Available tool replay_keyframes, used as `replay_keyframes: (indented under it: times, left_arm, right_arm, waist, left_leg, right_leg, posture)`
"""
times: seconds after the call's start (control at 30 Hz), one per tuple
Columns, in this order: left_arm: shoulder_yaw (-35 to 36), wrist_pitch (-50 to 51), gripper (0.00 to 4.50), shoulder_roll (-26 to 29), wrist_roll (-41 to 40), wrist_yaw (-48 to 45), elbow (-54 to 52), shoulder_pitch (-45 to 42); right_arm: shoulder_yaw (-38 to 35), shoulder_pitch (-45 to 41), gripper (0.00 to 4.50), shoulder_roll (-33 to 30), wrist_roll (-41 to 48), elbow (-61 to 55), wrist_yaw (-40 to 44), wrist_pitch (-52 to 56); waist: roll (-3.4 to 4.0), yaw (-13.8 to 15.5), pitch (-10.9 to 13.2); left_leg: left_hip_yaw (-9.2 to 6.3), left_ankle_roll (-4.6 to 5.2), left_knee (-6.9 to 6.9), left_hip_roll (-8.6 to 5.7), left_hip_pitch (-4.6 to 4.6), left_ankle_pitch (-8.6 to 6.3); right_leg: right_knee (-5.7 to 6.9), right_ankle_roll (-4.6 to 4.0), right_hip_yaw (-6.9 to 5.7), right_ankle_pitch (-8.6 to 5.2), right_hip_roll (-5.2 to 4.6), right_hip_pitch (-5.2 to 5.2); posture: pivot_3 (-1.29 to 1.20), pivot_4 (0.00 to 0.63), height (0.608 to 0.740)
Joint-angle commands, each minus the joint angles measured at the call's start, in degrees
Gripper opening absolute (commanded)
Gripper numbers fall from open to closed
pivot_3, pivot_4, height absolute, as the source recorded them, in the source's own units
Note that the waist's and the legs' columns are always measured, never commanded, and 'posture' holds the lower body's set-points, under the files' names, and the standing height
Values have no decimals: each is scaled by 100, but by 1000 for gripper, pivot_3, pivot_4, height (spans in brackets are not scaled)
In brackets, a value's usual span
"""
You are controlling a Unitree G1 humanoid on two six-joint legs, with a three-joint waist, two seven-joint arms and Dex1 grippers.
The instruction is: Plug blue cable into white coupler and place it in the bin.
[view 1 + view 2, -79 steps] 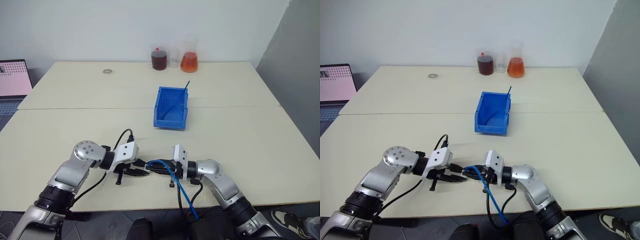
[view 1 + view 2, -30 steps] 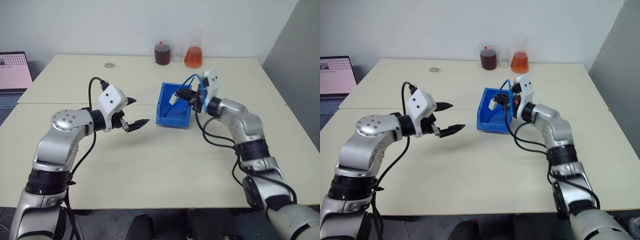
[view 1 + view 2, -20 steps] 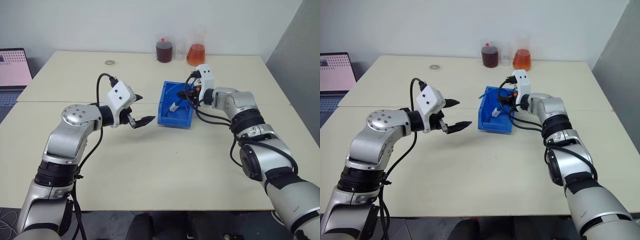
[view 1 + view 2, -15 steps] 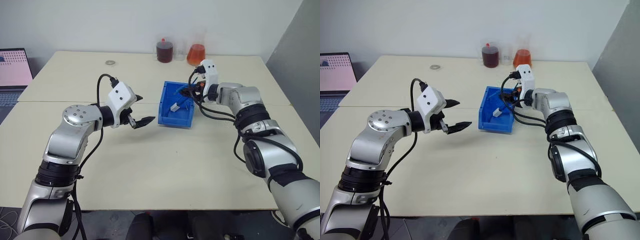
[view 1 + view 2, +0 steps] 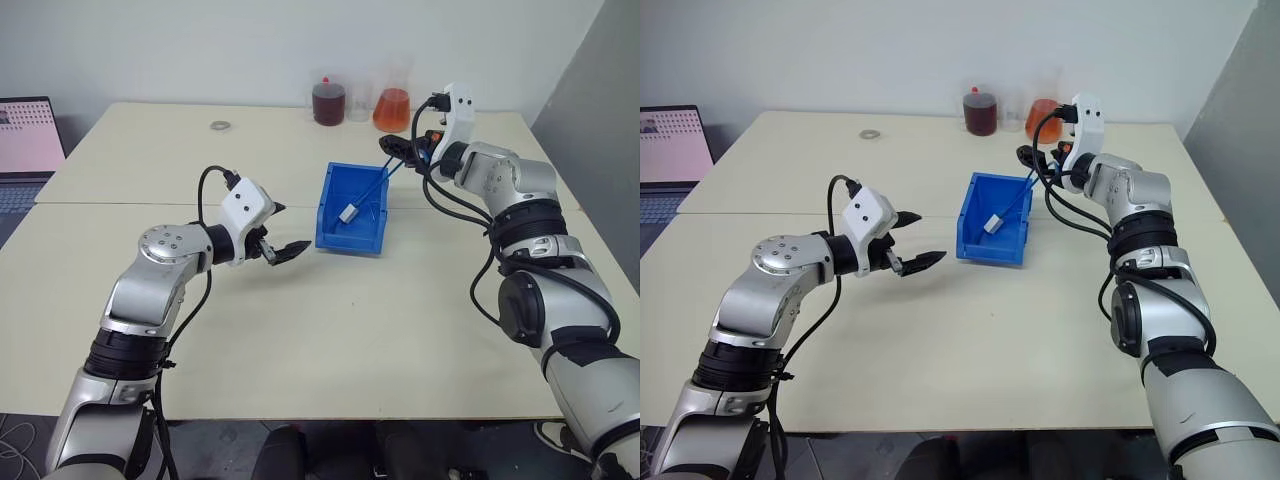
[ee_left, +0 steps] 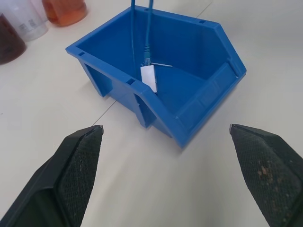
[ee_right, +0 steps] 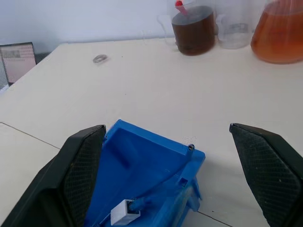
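Observation:
The bin point(image 5: 346, 240) stands mid-table, its lowered lip facing me. Inside lies the white coupler point(image 5: 349, 213) with the blue cable point(image 5: 374, 191) plugged into it. The cable climbs over the bin's far right corner. My right gripper point(image 5: 398, 152) hovers open just past that corner, with the cable still running up to its fingers; in the right wrist view it point(image 7: 166, 126) looks down on the bin point(image 7: 151, 156) and coupler point(image 7: 124, 213). My left gripper point(image 5: 288, 228) is open to the left of the bin, above the table. The left wrist view shows the coupler point(image 6: 149, 77) and cable point(image 6: 147, 33).
A flask of dark red liquid point(image 5: 327, 102), a clear beaker point(image 5: 358, 105) and a flask of orange liquid point(image 5: 392, 107) stand at the table's far edge behind the bin. A small ring point(image 5: 217, 126) lies far left. A laptop point(image 5: 28, 130) sits beyond the left edge.
My right gripper opened and let the cable and coupler drop into the bin, then drew back up and to the right. The left gripper opened too.

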Motion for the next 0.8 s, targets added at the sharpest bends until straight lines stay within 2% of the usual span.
replay_keyframes:
  times: [0.03, 0.2, 0.43, 0.57, 0.8]
  left_arm:
    - [417, 4, 4500, 41, -246, 19, 13, 16]
    - [562, -26, 4500, 214, -192, 72, 94, 70]
    - [632, -229, 4500, 336, -63, 166, 356, 21]
    - [743, -135, 4500, 442, -174, 63, 296, 58]
    - [868, -158, 4500, 669, -387, -224, 146, 228]
  right_arm:
    - [410, 714, 4449, -576, -41, -1670, 1094, -231]
    - [637, 1789, 4449, -1227, 130, -3343, 1791, 141]
    - [298, 2405, 4449, -2176, 450, -4374, 2225, 652]
    - [168, 3116, 4449, -2429, 603, -5263, 2179, 783]
    - [-236, 4070, 4449, -2422, 1036, -6321, 1850, 1178]
  waist:
    - [0, 19, 0]
    - [0, 27, 0]
    - [0, 9, 0]
    - [-1, 15, 0]
    - [0, 0, 0]
  left_leg:
    - [-2, 0, 2, 1, 0, 0]
    - [-8, 0, 6, -1, -9, 0]
    - [-8, 1, 13, -7, 4, 1]
    - [-11, 1, 10, -8, 8, 0]
    - [-10, 1, 12, -5, 16, 0]
  right_leg:
    - [-1, 0, -1, 0, 0, 1]
    - [-4, 5, -4, -1, -5, 1]
    - [6, 9, -4, 3, 4, 7]
    - [-2, 9, -9, 2, 7, 16]
    - [5, 10, 0, 2, 8, 19]
  posture:
    - [0, 150, 740]
    - [0, 150, 740]
    - [0, 150, 740]
    - [0, 150, 740]
    - [0, 150, 740]
